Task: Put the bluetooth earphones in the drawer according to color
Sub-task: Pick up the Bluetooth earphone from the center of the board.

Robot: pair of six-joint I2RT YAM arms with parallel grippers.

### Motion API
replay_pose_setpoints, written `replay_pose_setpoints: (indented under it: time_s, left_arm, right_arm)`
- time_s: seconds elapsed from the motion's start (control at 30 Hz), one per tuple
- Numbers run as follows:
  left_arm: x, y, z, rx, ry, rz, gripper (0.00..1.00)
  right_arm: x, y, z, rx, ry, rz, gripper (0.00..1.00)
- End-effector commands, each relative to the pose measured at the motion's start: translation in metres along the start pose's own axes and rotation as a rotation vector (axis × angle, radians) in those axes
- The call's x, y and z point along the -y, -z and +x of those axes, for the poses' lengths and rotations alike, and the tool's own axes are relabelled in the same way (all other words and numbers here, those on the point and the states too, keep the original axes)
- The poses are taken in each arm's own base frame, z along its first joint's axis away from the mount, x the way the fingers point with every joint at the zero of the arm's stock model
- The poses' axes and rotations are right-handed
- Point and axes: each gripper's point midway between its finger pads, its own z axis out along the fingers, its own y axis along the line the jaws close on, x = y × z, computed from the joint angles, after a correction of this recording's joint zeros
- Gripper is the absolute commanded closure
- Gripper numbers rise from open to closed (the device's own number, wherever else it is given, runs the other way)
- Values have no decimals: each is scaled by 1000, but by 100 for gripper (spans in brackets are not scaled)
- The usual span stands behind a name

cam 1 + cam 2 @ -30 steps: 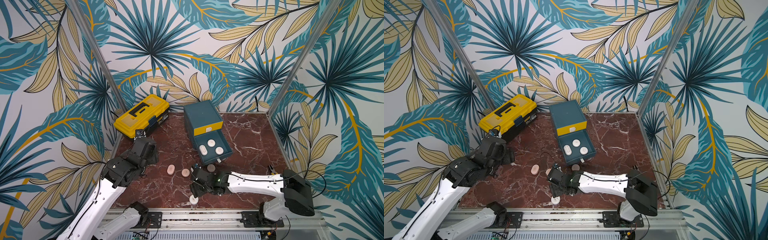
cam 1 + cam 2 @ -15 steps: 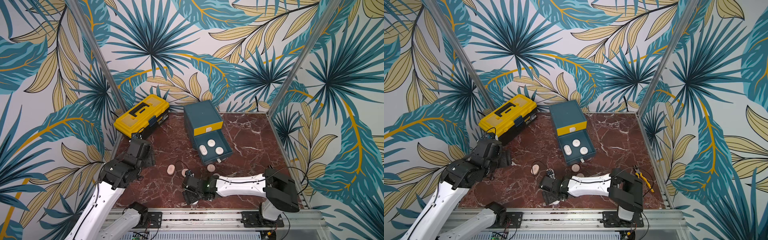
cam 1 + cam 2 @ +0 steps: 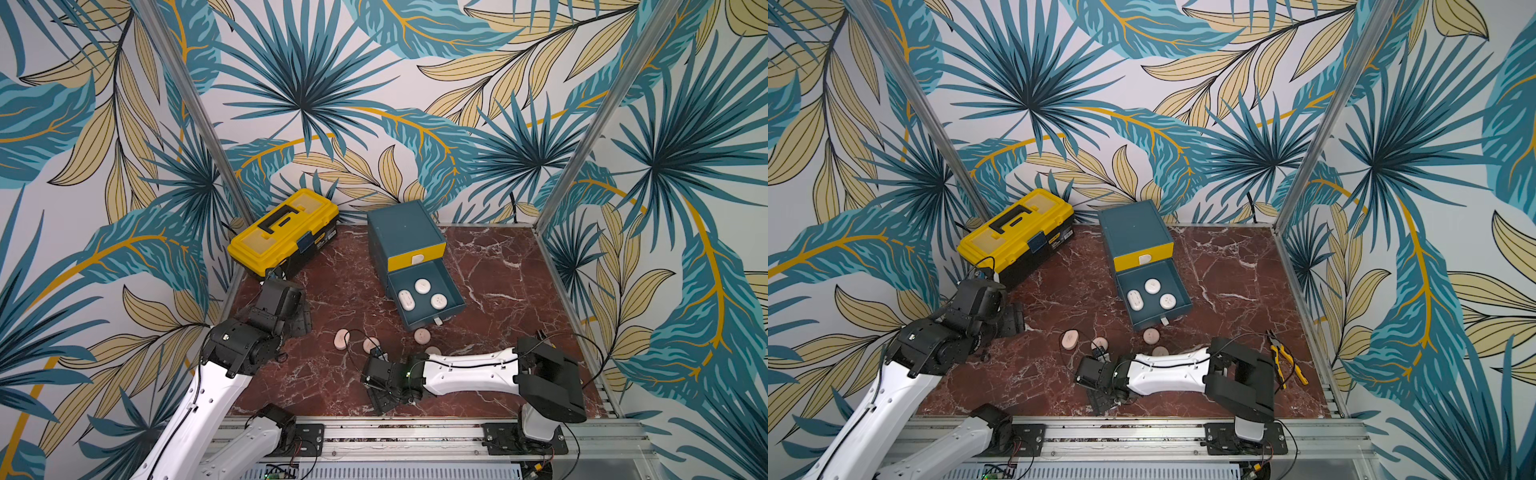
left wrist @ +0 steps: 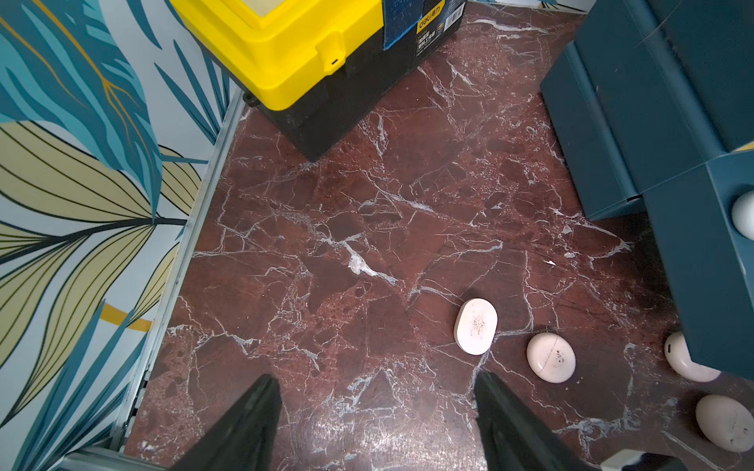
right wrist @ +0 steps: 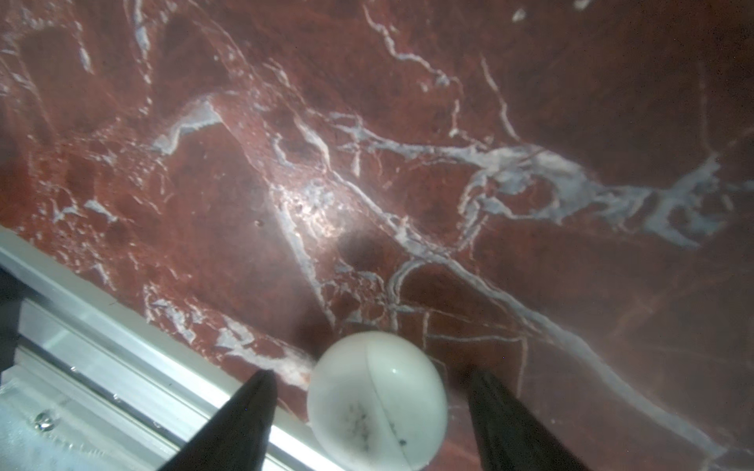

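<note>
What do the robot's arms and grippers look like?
The left arm and right arm have white links joined by boxy black joint housings, with thin black cables looped outside. The left gripper and right gripper are black, each with two flat tapering fingers. A green light shows near the right wrist.

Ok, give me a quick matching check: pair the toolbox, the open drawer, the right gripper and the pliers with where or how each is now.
Things:
1. yellow toolbox
2. open drawer
3. right gripper
4. pliers

Place or state:
A. holds three white cases
B. open around a lone white case
C. far corner on the left arm's side
D. beside the right wall

Pairs: 1-C, 2-A, 3-B, 4-D
</note>
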Motion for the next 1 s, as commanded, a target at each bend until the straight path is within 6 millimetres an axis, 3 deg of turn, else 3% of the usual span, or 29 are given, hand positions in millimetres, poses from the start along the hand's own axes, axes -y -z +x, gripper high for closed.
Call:
replay_pose_setpoints:
  time_s: [0.0, 0.67, 0.87, 0.97]
  left_arm:
    - [0, -5, 3, -8, -11, -1, 20]
    - [0, -11, 10, -21, -11, 1, 20]
    - [0, -11, 10, -22, -11, 3, 21]
    - [0, -10, 10, -19, -11, 3, 20]
  right_arm:
    - [6, -5, 8, -39, 2, 46, 23]
    - [22, -4, 17, -80, 34, 172, 39]
    - [20, 10, 6, -29, 66, 179, 45]
    - [15, 27, -4, 24, 80, 154, 47]
